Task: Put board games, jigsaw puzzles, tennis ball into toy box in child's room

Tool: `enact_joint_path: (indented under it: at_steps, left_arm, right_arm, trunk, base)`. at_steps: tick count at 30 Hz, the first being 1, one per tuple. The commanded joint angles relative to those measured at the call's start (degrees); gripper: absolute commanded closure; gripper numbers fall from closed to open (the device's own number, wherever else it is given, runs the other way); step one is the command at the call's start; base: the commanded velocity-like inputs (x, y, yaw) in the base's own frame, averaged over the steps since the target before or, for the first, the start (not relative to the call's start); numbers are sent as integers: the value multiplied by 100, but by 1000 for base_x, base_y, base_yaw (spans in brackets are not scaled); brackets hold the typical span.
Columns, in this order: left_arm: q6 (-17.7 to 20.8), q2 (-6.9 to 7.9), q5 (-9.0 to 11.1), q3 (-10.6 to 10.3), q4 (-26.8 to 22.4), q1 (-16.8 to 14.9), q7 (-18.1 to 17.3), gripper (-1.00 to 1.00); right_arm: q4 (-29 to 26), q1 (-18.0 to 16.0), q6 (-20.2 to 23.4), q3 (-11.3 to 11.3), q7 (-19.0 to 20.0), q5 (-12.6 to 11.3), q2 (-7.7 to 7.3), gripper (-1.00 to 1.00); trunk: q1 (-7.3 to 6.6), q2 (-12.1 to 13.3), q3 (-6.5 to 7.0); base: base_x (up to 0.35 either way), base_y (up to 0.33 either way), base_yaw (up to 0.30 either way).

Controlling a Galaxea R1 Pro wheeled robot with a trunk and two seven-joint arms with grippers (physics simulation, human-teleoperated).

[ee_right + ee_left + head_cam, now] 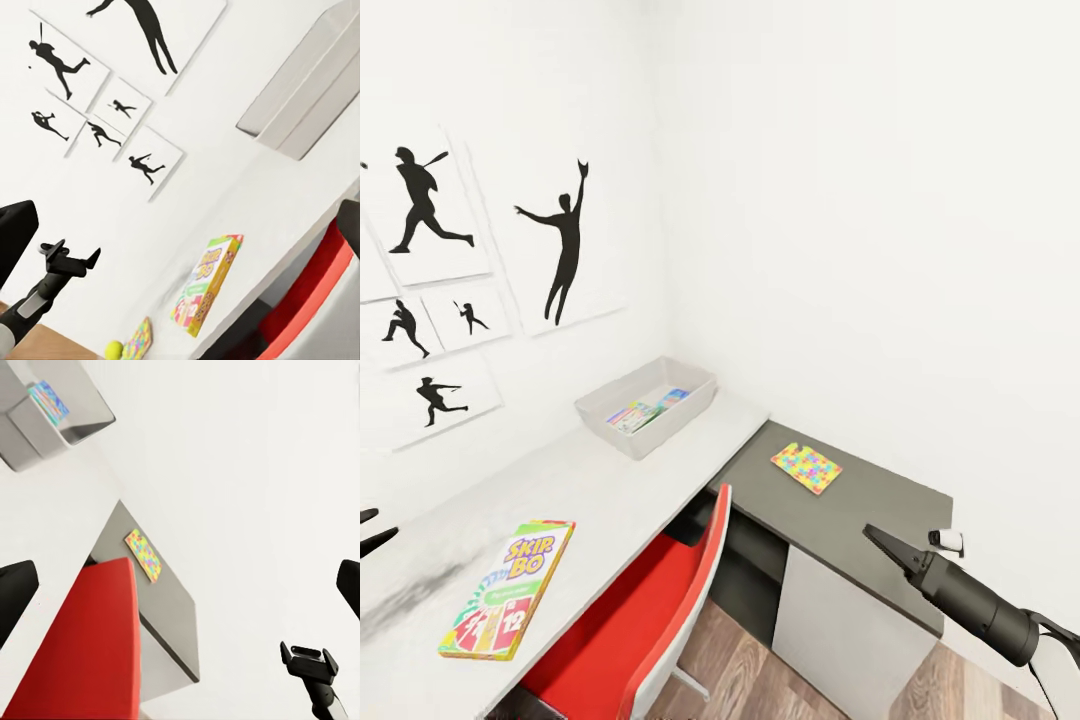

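Right tool (882,537) hangs at about four o'clock in the head view, its dark fingers spread wide apart and gripping nothing, aimed toward ten o'clock. Left tool (372,532) barely enters at nine o'clock; in the right wrist view (71,261) its fingers stand apart and empty.

On the pale upper desk (600,470), the Skip-Bo board game (508,588) lies flat at seven o'clock, long axis running from seven toward one o'clock, close to the left tool and well apart from the right. One jigsaw puzzle (806,467) rests on the lower dark desk (880,500), at ten o'clock from the right tool and near it, so the right arm is likely the better reach.

Toy box (648,402) sits in the far corner at twelve o'clock, with what seem to be colourful boxes already inside. In the right wrist view, the tennis ball (113,349) lies just beside a second puzzle (139,339).

A red chair (660,610) stands tucked under the desk.
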Motion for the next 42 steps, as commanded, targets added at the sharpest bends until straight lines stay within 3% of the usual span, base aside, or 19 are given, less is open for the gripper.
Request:
enact_joint_path:
  at_steps: [1,42]
  left_arm:
    - [61,0,-8,0,3,-8,-25,-100]
    - [61,-2,-8,-1,3,-8,-25,-100]
  right_arm:
    - [-2,-4,33,-4,3,-19,-1,-100]
    - [-11,-4,27,5,-33,-19,-1,-100]
  trunk:
    - [3,-13,-6]
    - [3,-13,148]
  base:
    - [-123,120,201]
    - [-17,17,265]
